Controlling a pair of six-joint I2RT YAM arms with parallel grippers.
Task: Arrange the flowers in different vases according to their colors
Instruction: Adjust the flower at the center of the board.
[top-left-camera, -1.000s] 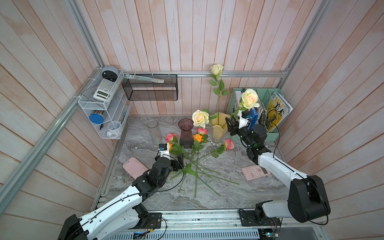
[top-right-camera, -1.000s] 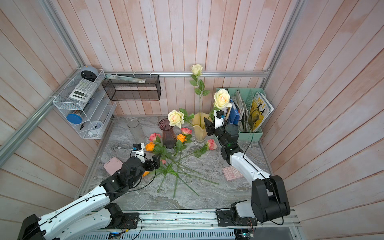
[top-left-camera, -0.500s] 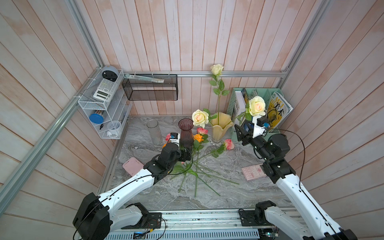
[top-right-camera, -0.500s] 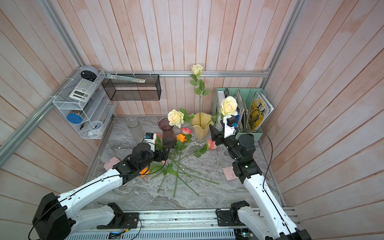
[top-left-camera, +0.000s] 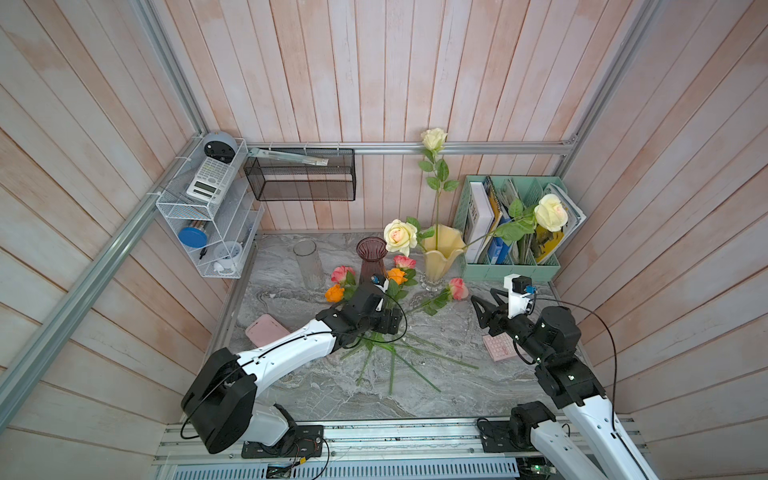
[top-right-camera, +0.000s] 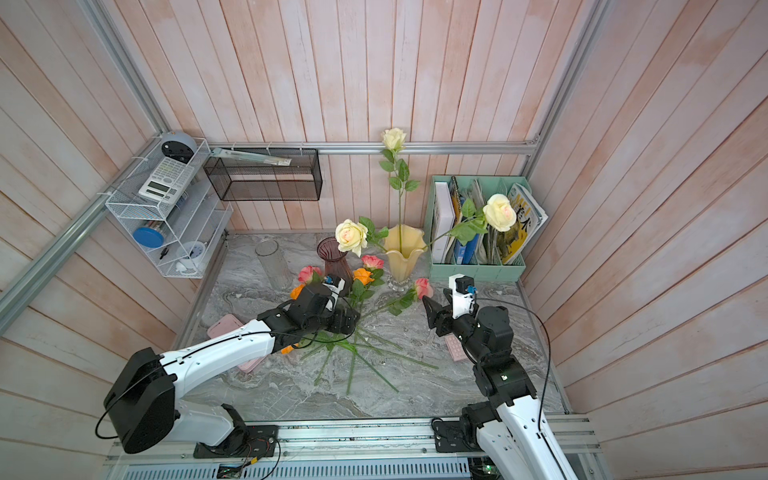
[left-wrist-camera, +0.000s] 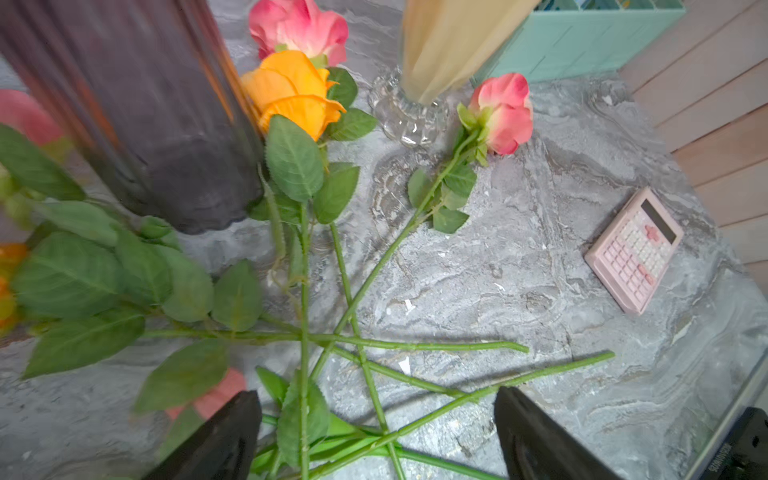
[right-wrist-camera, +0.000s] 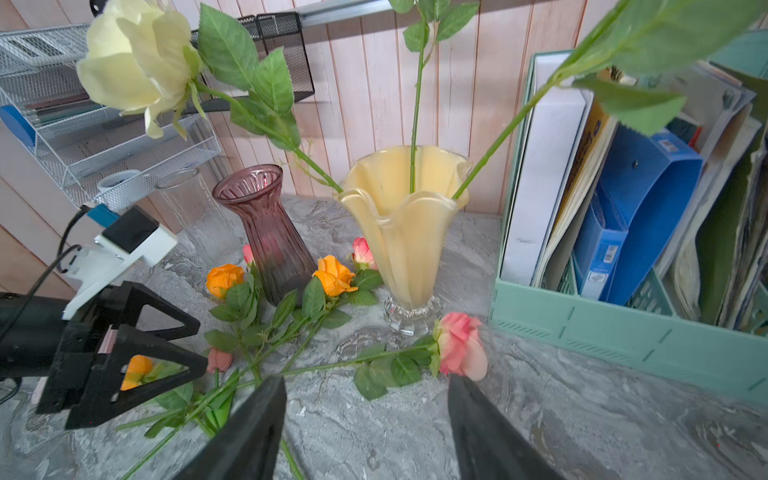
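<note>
Cream roses (top-left-camera: 400, 237): three are stood in the pale yellow wavy-rimmed vase (top-left-camera: 436, 262), which is glossy and flared and set on a clear knobbed glass foot. Their stems are splayed apart, with one upright. Pink roses (top-left-camera: 458, 288) and orange roses (right-wrist-camera: 334, 276), four and three, are laid flat on the grey marble-veined tabletop (top-left-camera: 415, 395). Their thin green stems are crossed in a fan, and serrated leaves are bunched round the base of the dark purple ribbed vase (top-left-camera: 368, 270). The clear glass cylinder (top-left-camera: 308, 264) is stood near the purple one, apart from it. The left gripper (left-wrist-camera: 374, 436) is held over the stem crossing, black fingers spread wide, nothing clamped. The right gripper (right-wrist-camera: 365, 415) is held near the outermost pink bloom, fingers spread, nothing gripped.
</note>
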